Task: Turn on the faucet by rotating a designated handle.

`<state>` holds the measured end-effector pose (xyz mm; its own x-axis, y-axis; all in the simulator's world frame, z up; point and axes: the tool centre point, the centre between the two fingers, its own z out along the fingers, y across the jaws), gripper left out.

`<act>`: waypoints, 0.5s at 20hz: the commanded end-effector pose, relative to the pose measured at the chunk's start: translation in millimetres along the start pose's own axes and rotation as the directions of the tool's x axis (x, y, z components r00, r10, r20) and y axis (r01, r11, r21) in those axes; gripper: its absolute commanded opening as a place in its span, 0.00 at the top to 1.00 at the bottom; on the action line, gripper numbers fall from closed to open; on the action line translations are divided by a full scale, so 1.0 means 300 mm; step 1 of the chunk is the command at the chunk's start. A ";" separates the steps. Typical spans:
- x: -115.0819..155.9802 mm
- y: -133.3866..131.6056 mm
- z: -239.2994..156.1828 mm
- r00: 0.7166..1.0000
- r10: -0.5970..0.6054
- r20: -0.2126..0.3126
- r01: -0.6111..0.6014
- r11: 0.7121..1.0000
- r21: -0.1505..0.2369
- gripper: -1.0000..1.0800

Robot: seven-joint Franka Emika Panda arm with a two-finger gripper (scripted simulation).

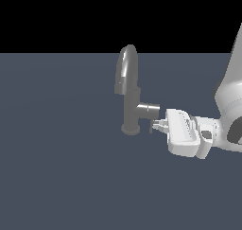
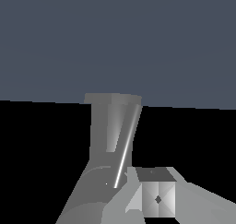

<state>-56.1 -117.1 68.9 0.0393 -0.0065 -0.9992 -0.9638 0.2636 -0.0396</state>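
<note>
The grey faucet (image 1: 131,108) stands upright on its round base, with the arched spout at the top and a short side stub (image 1: 150,110) pointing to the exterior view's right. The handle (image 1: 151,126), a thin short rod, hangs down below the end of the stub. My gripper (image 1: 159,125) is level with it and just to its right. The fingertips are close together and hold nothing; they touch or nearly touch the rod. In the wrist view the faucet body (image 2: 110,126) is close ahead. A thin bright rod (image 2: 121,159) crosses it beside one of my fingers (image 2: 156,197).
The faucet stands on a flat dark grey-blue surface (image 1: 61,177). My arm's white links (image 1: 231,96) rise at the exterior view's right edge. Nothing else is in view.
</note>
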 end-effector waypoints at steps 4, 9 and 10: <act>0.051 -0.035 0.003 1.000 0.018 -0.008 -0.018 1.000 0.005 1.00; 0.077 -0.076 0.015 1.000 0.026 -0.006 -0.026 1.000 0.001 1.00; 0.082 -0.084 0.018 1.000 0.028 -0.006 -0.028 1.000 0.000 1.00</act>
<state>-31.5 -127.1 54.6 0.0257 -0.0130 -0.9996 -0.9615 0.2732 -0.0283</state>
